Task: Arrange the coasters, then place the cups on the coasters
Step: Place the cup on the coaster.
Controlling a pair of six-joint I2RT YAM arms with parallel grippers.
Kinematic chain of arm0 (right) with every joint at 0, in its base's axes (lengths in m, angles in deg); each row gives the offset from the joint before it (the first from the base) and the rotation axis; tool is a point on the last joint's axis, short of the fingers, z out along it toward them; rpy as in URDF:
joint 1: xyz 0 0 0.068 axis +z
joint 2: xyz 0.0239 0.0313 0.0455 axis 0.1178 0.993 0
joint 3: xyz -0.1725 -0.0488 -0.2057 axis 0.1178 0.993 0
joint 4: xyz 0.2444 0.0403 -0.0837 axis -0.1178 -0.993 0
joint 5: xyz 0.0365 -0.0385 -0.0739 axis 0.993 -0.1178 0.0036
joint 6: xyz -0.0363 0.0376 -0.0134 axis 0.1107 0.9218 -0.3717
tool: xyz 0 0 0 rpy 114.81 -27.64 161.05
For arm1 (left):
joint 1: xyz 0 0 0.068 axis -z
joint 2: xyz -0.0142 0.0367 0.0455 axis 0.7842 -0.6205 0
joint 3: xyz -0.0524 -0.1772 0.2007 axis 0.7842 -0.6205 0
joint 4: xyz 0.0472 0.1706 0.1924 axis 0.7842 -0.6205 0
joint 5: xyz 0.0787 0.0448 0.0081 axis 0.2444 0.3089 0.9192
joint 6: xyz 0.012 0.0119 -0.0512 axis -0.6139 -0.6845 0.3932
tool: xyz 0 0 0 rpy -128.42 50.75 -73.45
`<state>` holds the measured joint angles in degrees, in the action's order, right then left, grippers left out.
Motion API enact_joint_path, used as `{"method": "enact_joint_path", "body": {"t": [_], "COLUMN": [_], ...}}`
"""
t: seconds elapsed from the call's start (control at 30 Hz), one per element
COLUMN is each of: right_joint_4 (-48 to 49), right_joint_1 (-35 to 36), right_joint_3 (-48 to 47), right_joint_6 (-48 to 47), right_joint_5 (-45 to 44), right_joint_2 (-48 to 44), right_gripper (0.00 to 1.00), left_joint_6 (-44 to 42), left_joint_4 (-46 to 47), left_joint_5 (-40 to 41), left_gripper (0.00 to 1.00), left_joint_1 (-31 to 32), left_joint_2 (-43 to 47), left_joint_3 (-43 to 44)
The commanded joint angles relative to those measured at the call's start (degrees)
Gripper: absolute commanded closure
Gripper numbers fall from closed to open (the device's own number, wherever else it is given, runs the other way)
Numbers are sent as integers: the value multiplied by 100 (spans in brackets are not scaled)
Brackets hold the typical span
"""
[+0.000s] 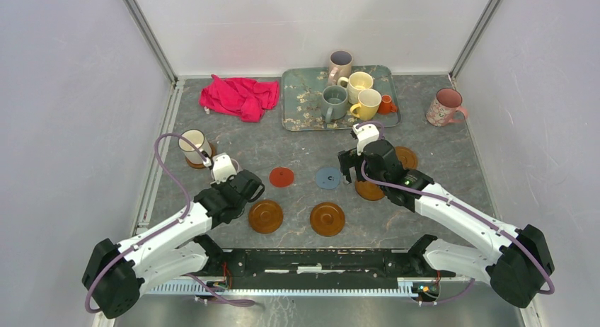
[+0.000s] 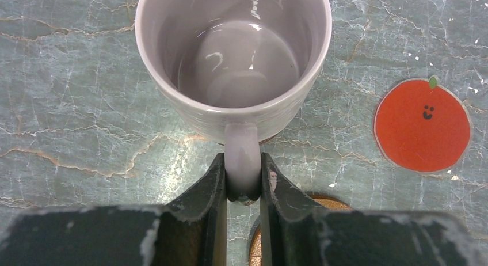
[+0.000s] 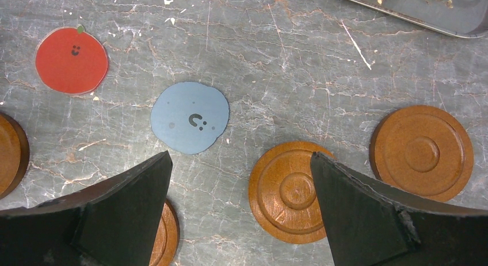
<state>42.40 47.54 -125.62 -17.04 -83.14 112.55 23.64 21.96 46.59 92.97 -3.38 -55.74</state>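
My left gripper (image 1: 209, 159) (image 2: 243, 177) is shut on the handle of a pale cup (image 1: 192, 144) (image 2: 233, 47), which stands upright over a dark brown coaster (image 1: 202, 163) at the left. My right gripper (image 1: 347, 168) (image 3: 240, 156) hangs open over bare table between the blue coaster (image 1: 329, 177) (image 3: 190, 117) and an amber coaster (image 1: 369, 191) (image 3: 290, 191). The red coaster (image 1: 281, 177) (image 2: 423, 125) (image 3: 71, 60) lies mid-table. More amber coasters lie at the front (image 1: 265, 216), (image 1: 327, 219) and to the right (image 1: 405, 157) (image 3: 423, 152).
A teal tray (image 1: 304, 118) at the back carries mauve (image 1: 339, 64), cream (image 1: 358, 82), grey-green (image 1: 334, 102), yellow (image 1: 368, 104) and tiny orange (image 1: 386, 105) cups. A pink floral cup (image 1: 446, 107) stands at the back right. A red cloth (image 1: 239, 97) lies at the back left.
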Motion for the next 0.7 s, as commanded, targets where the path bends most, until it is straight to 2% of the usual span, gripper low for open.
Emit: {"method": "enact_joint_path", "body": {"t": [0.0, 0.3, 0.37, 0.4, 0.67], "right_joint_4": [178, 155, 159, 160, 174], "right_joint_1": [5, 4, 2, 7, 6], "right_joint_3": [45, 70, 80, 85, 89], "right_joint_6": [-34, -24, -18, -13, 1], "right_joint_5": [64, 63, 63, 57, 63], "right_joint_2": [-109, -122, -141, -151, -152], "right_gripper": [2, 2, 2, 2, 2], "left_joint_6": [332, 407, 440, 463, 503], "left_joint_4": [421, 432, 436, 438, 425], "left_joint_5": [318, 69, -4, -40, -281], "left_gripper": [98, 91, 85, 77, 55], "left_joint_1": [34, 34, 34, 34, 43], "left_joint_2": [52, 90, 93, 106, 322], "left_joint_3": [-45, -156, -204, -229, -400]}}
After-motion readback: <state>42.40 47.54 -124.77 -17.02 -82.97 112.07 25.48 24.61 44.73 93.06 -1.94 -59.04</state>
